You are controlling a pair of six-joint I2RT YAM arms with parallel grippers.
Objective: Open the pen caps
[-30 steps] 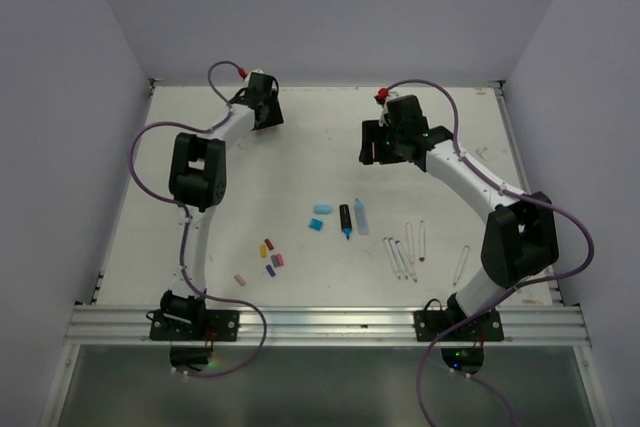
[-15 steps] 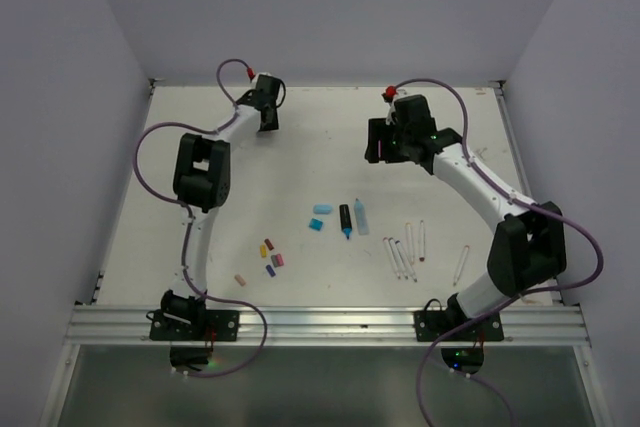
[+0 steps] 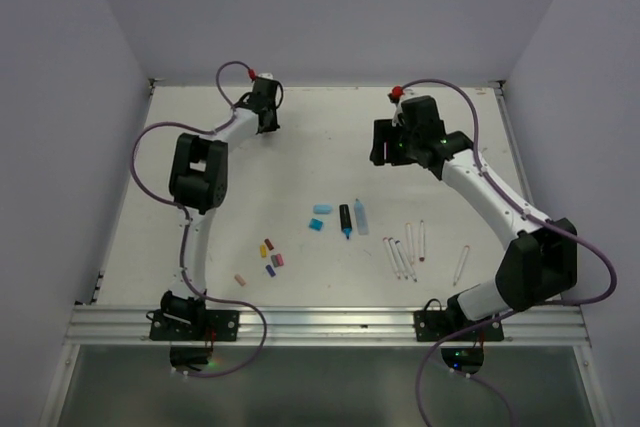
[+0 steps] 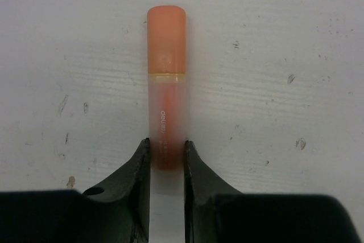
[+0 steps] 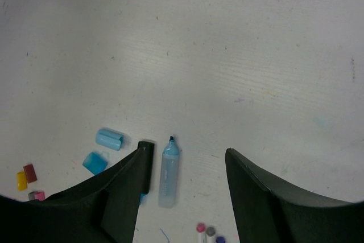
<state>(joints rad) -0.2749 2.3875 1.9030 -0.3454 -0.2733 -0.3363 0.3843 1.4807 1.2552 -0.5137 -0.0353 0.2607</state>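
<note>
Pen caps (image 3: 277,260) mostly off: you see small ones and blue caps (image 3: 322,209) loose at middle of desk (image 3: 300,157). Orange cap (image 4: 166,38) still on marker (image 4: 166,112), far left; left gripper (image 4: 166,145) clamps its barrel. Right gripper (image 5: 188,149) open, empty.

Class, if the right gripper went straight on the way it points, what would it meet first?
Likely the bare table beside the uncapped light blue marker, though depth is unclear from the right gripper view.
</note>
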